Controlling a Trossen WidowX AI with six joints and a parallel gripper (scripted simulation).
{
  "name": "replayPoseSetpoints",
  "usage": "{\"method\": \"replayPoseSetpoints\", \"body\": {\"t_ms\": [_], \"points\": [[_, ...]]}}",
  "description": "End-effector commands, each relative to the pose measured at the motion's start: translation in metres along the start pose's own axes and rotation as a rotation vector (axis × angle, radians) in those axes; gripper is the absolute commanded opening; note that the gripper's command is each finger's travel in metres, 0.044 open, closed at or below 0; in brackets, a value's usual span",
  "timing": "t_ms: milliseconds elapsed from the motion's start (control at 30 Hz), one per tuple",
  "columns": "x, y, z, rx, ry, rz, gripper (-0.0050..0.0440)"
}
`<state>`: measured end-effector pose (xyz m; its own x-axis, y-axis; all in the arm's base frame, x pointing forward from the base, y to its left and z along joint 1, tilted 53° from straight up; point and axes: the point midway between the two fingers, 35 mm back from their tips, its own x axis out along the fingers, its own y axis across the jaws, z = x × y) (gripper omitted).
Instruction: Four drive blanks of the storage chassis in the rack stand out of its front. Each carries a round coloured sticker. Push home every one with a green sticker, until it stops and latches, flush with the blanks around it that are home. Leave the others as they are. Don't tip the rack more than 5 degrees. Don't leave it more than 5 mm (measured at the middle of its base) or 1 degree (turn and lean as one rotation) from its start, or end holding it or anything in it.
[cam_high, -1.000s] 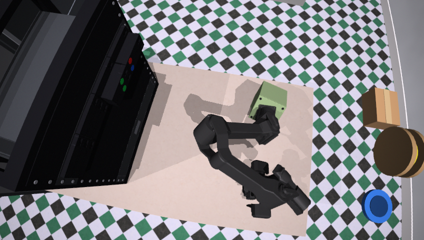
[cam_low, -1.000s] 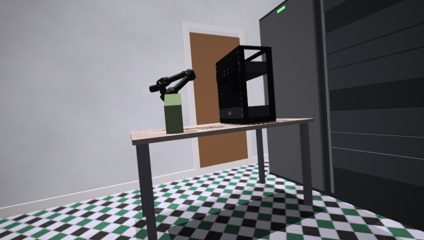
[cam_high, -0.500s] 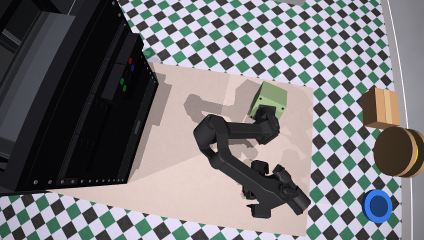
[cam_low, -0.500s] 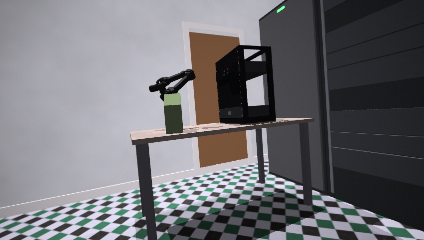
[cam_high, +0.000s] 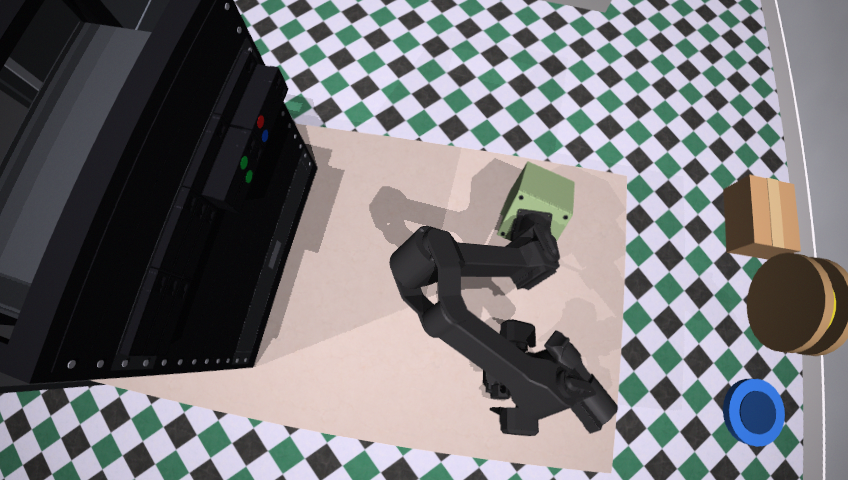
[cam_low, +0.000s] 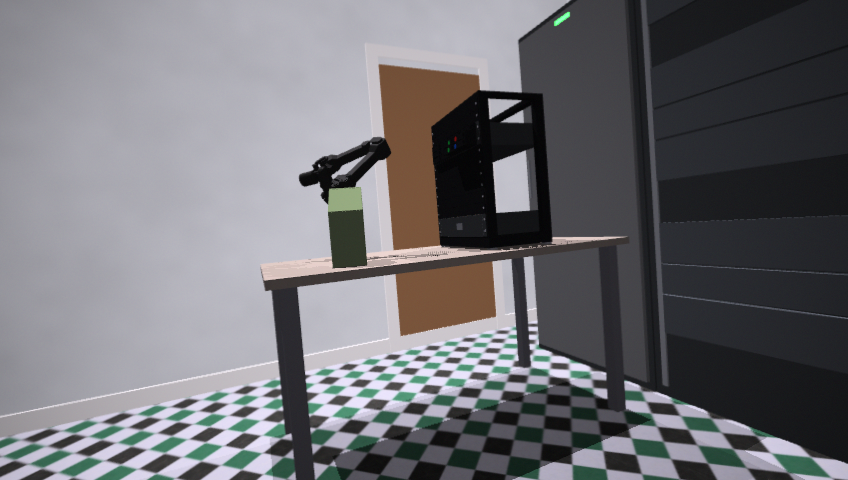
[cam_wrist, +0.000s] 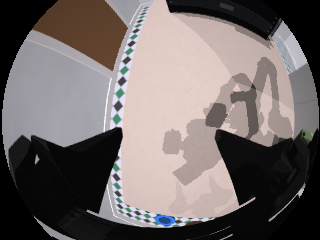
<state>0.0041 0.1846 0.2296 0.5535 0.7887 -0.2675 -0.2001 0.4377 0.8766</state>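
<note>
Well away from the rack (cam_high: 178, 196), the gripper (cam_high: 505, 401) hangs empty with jaws spread wide, while two green-stickered blanks (cam_high: 246, 169) jut from the rack's front, likely stiff sliders best pushed squarely on their faces.

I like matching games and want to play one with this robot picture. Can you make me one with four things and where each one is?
Things:
1. gripper
2. green stickers
3. green block
4. blue ring

Places:
A. on the checkered floor
B. under the base of the arm
C. on the front of the rack
D. above the table near its edge, far from the rack

Pairs: 1-D, 2-C, 3-B, 4-A
</note>
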Motion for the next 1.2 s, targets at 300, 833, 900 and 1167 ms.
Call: {"method": "replayPoseSetpoints", "body": {"t_ms": [300,833,900,1167], "points": [[0.018,-0.009,0.009,-0.023,-0.061,-0.117,0.0440],[0.062,-0.026,0.041,-0.068,-0.151,-0.327,0.0440],[0.069,-0.028,0.049,-0.075,-0.162,-0.350,0.0440],[0.091,-0.033,0.081,-0.104,-0.202,-0.398,0.0440]]}}
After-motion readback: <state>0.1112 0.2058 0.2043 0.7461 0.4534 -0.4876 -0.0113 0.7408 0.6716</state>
